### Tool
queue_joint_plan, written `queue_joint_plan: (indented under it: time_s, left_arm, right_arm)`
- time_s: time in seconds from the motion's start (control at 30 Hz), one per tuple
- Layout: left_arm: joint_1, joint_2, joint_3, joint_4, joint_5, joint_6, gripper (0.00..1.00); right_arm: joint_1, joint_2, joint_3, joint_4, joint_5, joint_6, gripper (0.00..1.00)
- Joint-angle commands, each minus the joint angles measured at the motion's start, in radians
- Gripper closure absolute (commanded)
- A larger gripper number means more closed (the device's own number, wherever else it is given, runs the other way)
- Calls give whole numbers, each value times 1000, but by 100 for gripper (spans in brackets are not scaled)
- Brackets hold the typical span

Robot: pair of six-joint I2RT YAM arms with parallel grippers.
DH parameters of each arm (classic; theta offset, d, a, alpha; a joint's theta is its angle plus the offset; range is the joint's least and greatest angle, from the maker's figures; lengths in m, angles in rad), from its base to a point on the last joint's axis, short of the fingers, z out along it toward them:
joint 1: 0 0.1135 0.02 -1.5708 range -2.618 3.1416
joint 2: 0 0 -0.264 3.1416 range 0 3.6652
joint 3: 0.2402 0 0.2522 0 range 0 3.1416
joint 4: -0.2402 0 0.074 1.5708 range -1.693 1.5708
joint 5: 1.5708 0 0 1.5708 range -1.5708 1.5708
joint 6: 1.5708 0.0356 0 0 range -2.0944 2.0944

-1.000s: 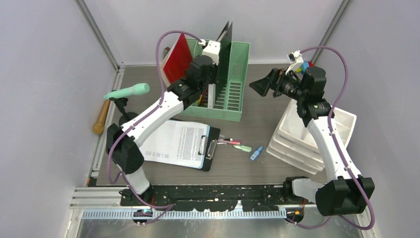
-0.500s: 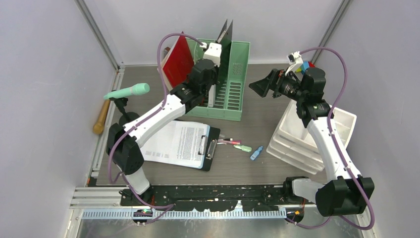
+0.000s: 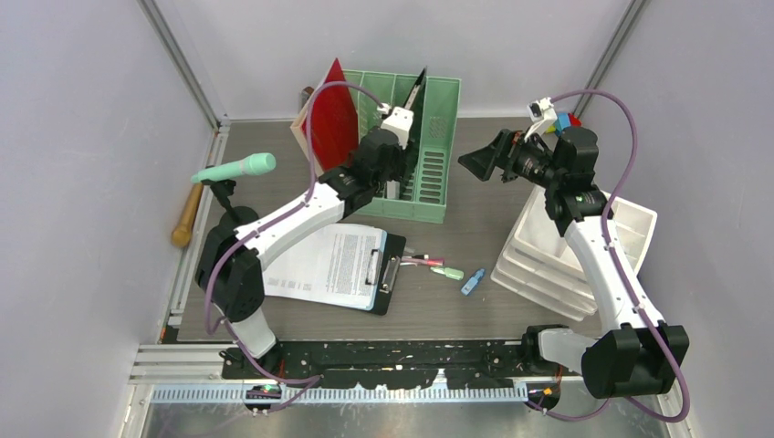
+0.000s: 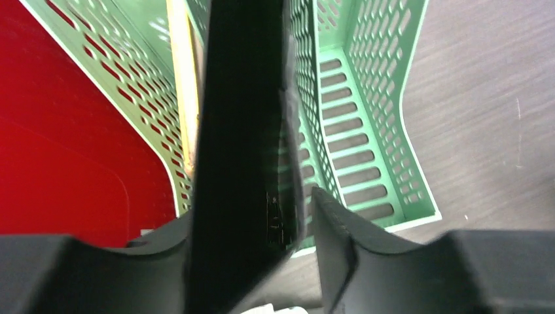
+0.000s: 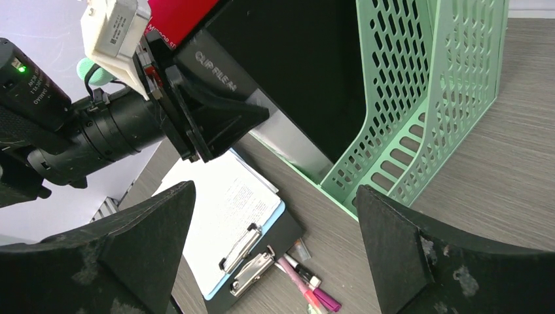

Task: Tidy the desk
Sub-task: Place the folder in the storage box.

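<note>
left gripper (image 4: 252, 216) at mint-green rack (image 4: 366, 98): jaws partly parted around black clip file (image 4: 242, 118) standing in a slot, gap showing at 1 finger. right gripper (image 5: 275, 188): jaws wide, empty, above the desk (image 4: 484, 118), which carries rack and clipboard (image 3: 338, 265).

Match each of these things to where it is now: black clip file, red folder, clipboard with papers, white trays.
Things:
1. black clip file
2. red folder
3. clipboard with papers
4. white trays

Places:
A. lying flat on the desk, nearer than the green rack
B. stacked at the desk's right side
C. inside a slot of the green rack
D. standing inside the green rack, against its left wall in the top view

Pairs: 1-C; 2-D; 3-A; 4-B
</note>
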Motion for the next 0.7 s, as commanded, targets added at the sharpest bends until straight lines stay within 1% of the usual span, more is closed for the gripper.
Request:
queue_joint_plan:
  time_s: [0.0, 0.03, 0.07, 0.17, 0.23, 0.4, 0.47, 0.5, 0.6, 0.67]
  left_arm:
    - [3, -68, 17, -94, 79, 8, 43]
    - [3, -74, 26, -116, 79, 9, 33]
    - [3, -81, 37, -138, 83, 16, 25]
    - [3, -97, 77, -224, 108, 62, 8]
    - [3, -112, 103, -287, 127, 88, 1]
    - [3, -200, 120, -425, 188, 170, 0]
    - [3, -252, 99, -462, 218, 238, 0]
    - [3, -282, 89, -487, 236, 301, 0]
    - [3, -359, 63, -565, 257, 414, 0]
    - [4, -399, 54, -623, 248, 460, 0]
  right_arm:
    - [-5, -33, 3, 55, -12, 7, 0]
    - [-5, -33, 5, 53, -12, 8, 0]
    - [-5, -34, 5, 51, -12, 8, 0]
    - [-5, -37, 13, 38, -7, 2, 0]
    - [-5, -34, 25, 17, 6, -10, 0]
    - [-1, -21, 70, -50, 45, -62, 1]
    - [10, -10, 94, -83, 72, -86, 2]
    - [20, 3, 109, -110, 84, -95, 2]
    - [52, 40, 171, -180, 167, -154, 4]
    - [103, 74, 212, -244, 243, -214, 5]
